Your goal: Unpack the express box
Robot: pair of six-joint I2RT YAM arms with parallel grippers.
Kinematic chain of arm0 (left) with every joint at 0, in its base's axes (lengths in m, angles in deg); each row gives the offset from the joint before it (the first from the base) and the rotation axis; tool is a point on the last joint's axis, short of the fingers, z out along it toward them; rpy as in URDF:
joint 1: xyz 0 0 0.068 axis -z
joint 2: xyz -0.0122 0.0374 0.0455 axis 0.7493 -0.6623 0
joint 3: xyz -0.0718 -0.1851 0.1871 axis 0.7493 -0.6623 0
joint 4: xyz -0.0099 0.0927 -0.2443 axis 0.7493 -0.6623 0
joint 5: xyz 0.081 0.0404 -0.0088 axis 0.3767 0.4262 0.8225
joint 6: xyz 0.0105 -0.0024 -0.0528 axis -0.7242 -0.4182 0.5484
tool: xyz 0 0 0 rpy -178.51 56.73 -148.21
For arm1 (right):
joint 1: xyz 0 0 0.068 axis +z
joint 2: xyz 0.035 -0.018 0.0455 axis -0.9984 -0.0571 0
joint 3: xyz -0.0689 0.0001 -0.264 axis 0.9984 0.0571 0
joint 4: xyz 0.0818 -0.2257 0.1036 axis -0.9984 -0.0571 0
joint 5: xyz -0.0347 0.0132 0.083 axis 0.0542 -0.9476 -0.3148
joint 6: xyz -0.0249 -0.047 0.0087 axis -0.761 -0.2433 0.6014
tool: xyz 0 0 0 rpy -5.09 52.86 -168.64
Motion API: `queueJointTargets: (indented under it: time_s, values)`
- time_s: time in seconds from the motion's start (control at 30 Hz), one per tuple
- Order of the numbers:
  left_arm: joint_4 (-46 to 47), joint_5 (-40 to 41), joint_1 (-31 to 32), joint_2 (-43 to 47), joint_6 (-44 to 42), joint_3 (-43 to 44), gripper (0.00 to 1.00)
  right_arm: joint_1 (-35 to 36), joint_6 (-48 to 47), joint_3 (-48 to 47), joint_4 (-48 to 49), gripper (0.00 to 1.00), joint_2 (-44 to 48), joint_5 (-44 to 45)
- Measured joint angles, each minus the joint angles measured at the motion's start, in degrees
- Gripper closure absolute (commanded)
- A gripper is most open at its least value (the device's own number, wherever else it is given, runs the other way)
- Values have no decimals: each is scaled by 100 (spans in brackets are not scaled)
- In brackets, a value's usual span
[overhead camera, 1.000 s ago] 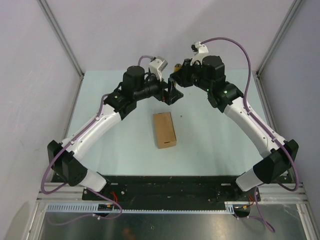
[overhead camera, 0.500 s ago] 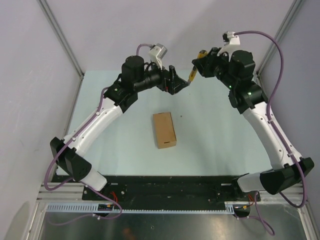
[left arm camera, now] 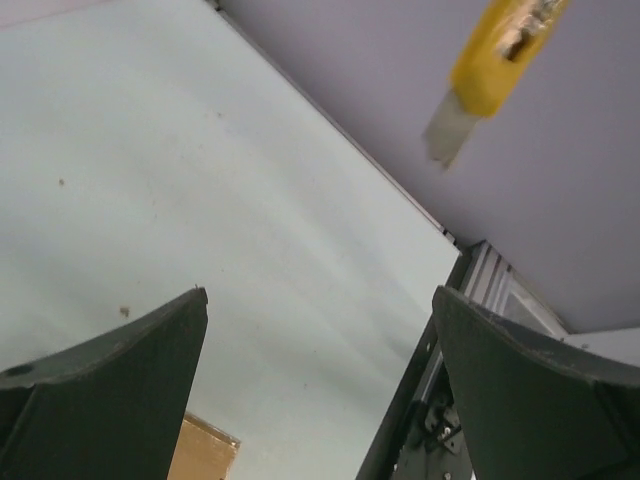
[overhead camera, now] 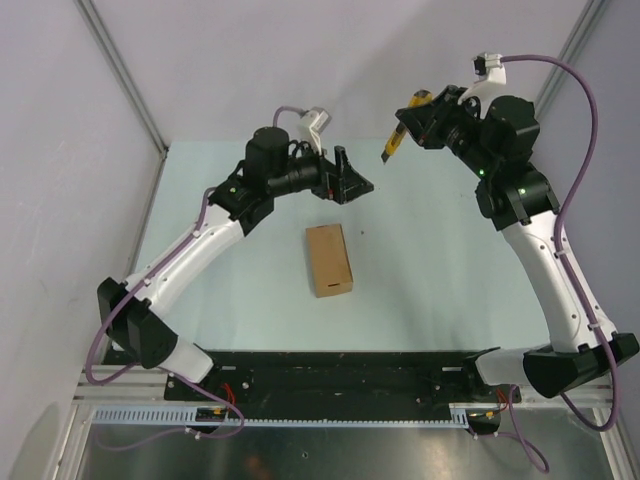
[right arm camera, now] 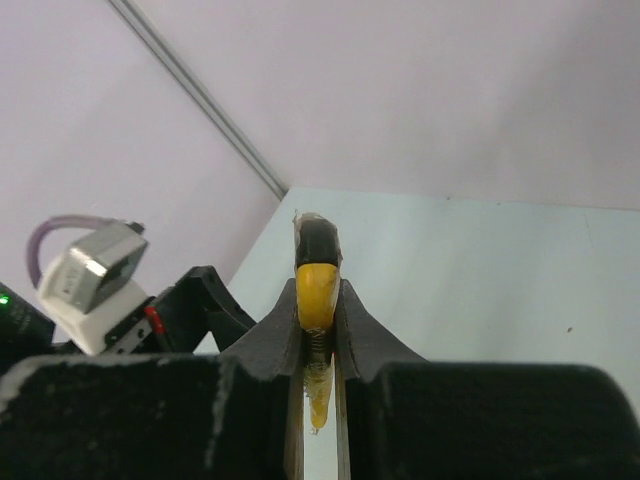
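Observation:
The express box (overhead camera: 329, 260), a small plain brown carton, lies flat and closed on the table centre; its corner (left arm camera: 205, 455) shows at the bottom of the left wrist view. My left gripper (overhead camera: 352, 176) hovers beyond the box's far end, open and empty (left arm camera: 320, 295). My right gripper (overhead camera: 422, 118) is raised at the back right, shut on a yellow-and-black utility knife (overhead camera: 392, 146). The knife's tip points down and to the left, towards the left gripper. The knife (right arm camera: 318, 285) sits pinched between the right fingers (right arm camera: 318, 295) and hangs in the air (left arm camera: 490, 60) ahead of the left gripper.
Pale walls with aluminium corner posts (overhead camera: 125, 85) close in the pale green table (overhead camera: 430, 270) at the back and sides. A black rail (overhead camera: 340, 375) carrying the arm bases runs along the near edge. The left arm's wrist camera (right arm camera: 90, 280) shows beside the right fingers.
My right gripper has drawn away from the left gripper, up and to the right, taking the knife with it. The left gripper stays open and has barely shifted. The box has not moved.

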Motion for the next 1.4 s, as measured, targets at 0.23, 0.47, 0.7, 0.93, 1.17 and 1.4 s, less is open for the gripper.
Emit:
queueJointTargets:
  time_s: [0.23,0.47,0.7,0.93,1.17,1.4]
  values:
    - [-85,761,-2,511,17,-557,0,-229,227,0,-144,99,201,-223]
    - [247,1355,-199,813,520,-590,0,-549,564,76,-114,99,229,-605]
    - [1716,1196,-356,946,1526,-1255,0,-664,984,415,260,99,236,-702]
    - [2857,654,-361,778,2173,-1263,0,-664,1368,509,763,99,236,-868]
    - [3270,317,-310,420,2616,-951,1,-664,1679,741,1274,99,376,-1261]
    - [3764,94,-63,413,2898,-911,0,-664,1829,787,1665,99,490,-1443]
